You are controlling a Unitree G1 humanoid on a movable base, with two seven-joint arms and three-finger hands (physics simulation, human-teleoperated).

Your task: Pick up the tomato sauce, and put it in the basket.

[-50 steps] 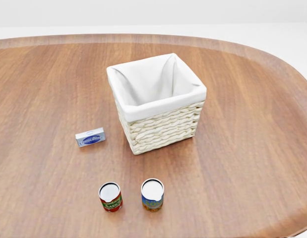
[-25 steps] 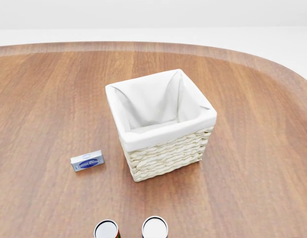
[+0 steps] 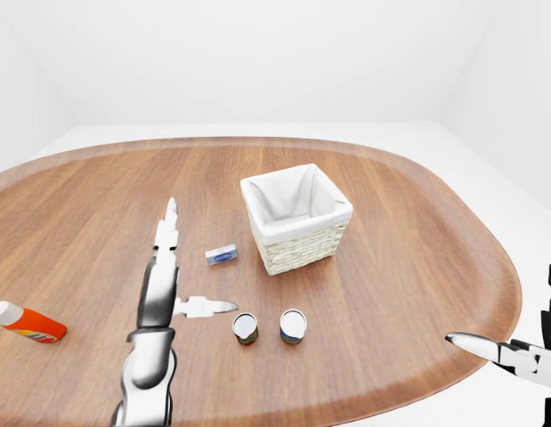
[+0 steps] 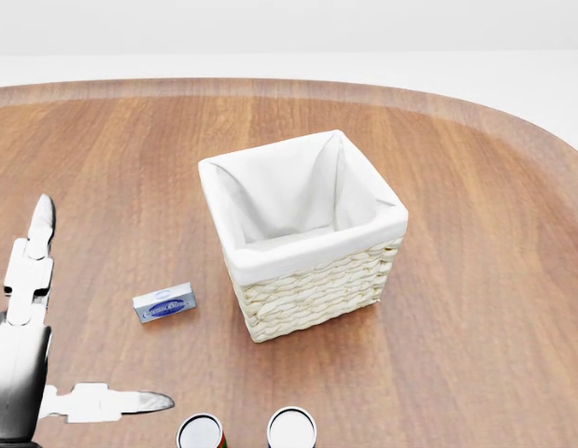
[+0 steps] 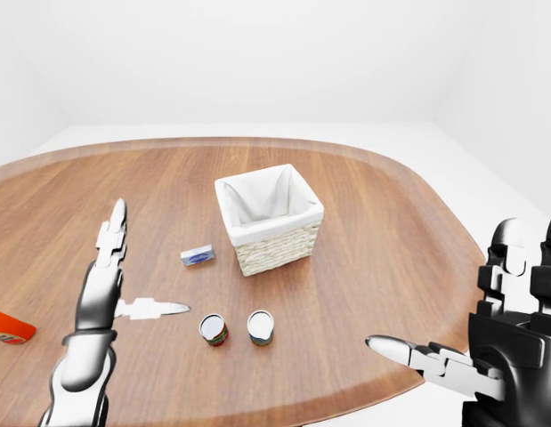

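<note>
Red tomato sauce beside (untouched) left fingers.

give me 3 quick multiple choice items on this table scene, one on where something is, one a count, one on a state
1. In the left-eye view, the small blue box lies where from the basket?
A left
B right
C inside it

2. How many cans stand on the table?
A one
B two
C four

3. The left hand is
A shut on a can
B open, holding nothing
C inside the basket

Answers: 1 A, the box sits on bare wood left of the wicker wall. 2 B, a red-labelled can and a blue-labelled can stand side by side. 3 B, its fingers are spread, apart from both cans.
</note>
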